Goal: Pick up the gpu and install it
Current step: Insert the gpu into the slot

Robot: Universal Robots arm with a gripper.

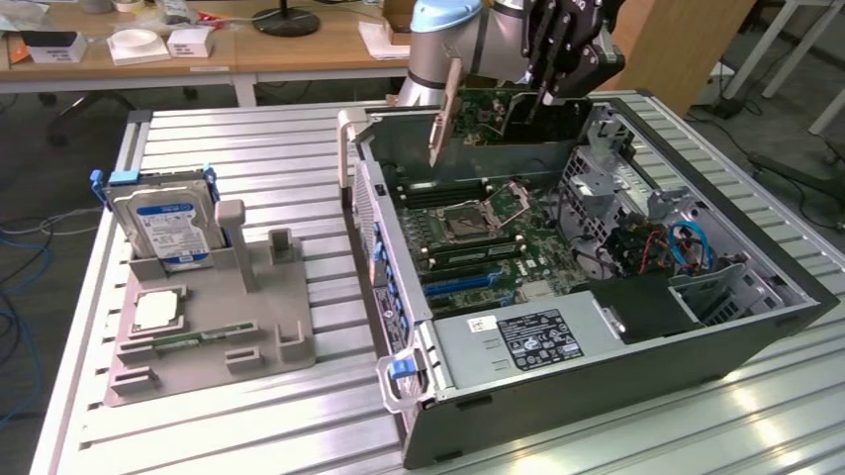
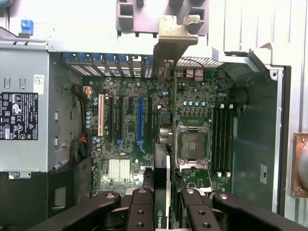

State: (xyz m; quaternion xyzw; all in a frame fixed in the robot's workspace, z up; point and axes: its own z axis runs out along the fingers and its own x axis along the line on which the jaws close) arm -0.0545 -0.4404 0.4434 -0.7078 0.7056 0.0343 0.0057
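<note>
At the table's (image 1: pixel 237 416) left edge the holder (image 1: pixel 198 327) carries the drive (image 1: pixel 165 226) and CPU (image 1: pixel 157 309). The gpu (image 1: pixel 509 117) is already lifted, pinched edge-on by the gripper (image 1: pixel 548 94) above the case's (image 1: pixel 595 376) far end. It hangs clear of the motherboard (image 1: pixel 482 237), so seating it in a slot remains.

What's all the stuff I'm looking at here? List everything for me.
gpu: one, green card with a silver end bracket, held above the open case, edge-on between the fingers in the wrist view.
computer case: one, dark grey, lying open on the table.
motherboard: one, green, inside the case, its processor socket bare.
power supply: one, silver with a black label, in the case's near corner.
hard drive: one, silver with a blue-white label, upright in the grey holder.
CPU chip: one, silver, flat on the holder.
holder: one, grey, at the exterior view's left.
table: one, slatted metal.
gripper: one, black, shut on the gpu.
</note>
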